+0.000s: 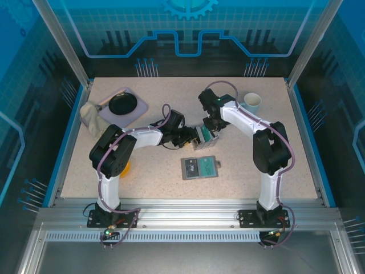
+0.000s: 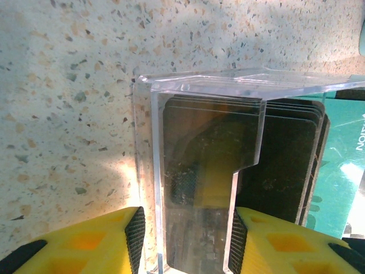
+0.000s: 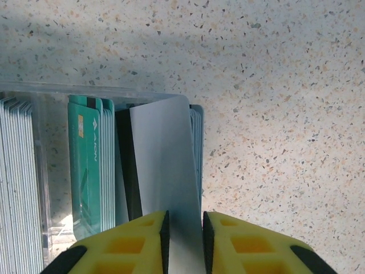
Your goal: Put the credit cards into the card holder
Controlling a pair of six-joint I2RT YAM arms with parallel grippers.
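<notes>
Jaws first: the right jaws are closing on one pale grey card (image 3: 162, 165) with a dark stripe, their black pads (image 3: 165, 231) not yet pressed to both of its faces. The card stands upright in a clear slotted box (image 3: 114, 94), beside teal credit cards (image 3: 88, 154) lined up in the same box. The left jaws stand part open, straddling one end of that box, pads (image 2: 136, 237) against its clear walls (a hold, as far as the wrist view shows). The right arm (image 1: 245, 120) folds at the elbow and reaches in from the right, wrist tipped down over the box. The left arm (image 1: 142, 137) stretches low across the counter (image 1: 302, 171) from the left. The card holder (image 1: 199, 167) lies open and flat on the counter, nearer the arms' bases, apart from both jaws.
</notes>
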